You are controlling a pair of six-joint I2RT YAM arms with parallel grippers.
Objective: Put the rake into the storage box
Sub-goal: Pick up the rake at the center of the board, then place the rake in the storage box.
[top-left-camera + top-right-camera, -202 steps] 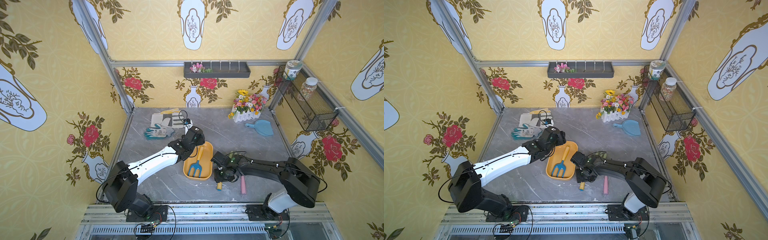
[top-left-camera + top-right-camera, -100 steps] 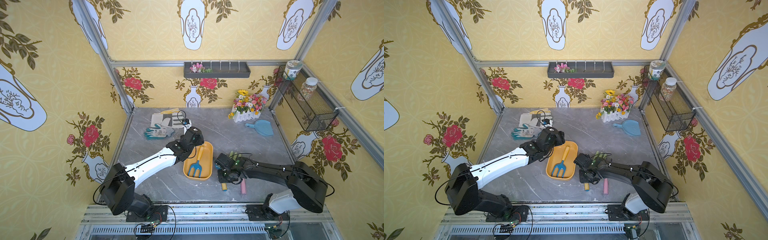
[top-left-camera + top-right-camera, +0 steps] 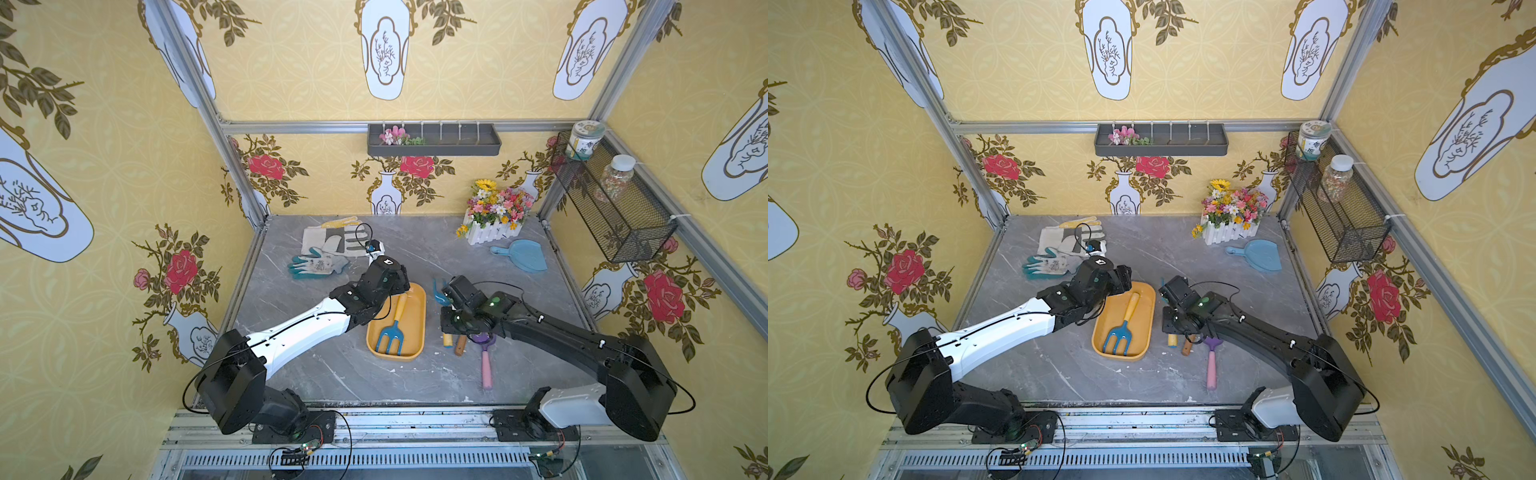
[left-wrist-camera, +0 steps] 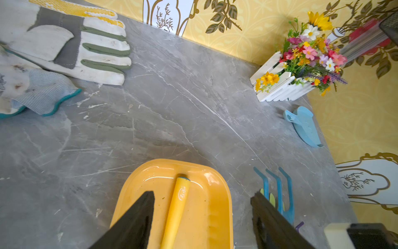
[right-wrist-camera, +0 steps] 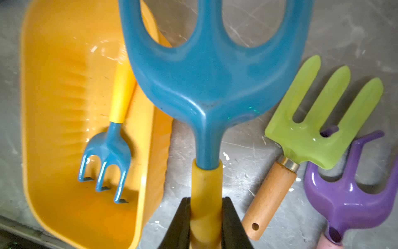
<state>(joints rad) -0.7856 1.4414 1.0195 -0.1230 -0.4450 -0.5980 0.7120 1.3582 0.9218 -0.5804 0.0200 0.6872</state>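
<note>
With the right end effector [image 5: 206, 201] clenched on the yellow handle of the blue rake [image 5: 206, 82], just beside the storage box [image 5: 53, 75], lift it above the rim, swing it across and lay it alongside the small rake [image 5: 107, 148] inside, minding the left end effector [image 4: 203, 194] spread wide over the box's far end.

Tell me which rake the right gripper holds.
The blue-headed, yellow-handled rake outside the storage box, gripped at its handle. Its twin lies inside the box; the green rake and purple rake lie free.
</note>
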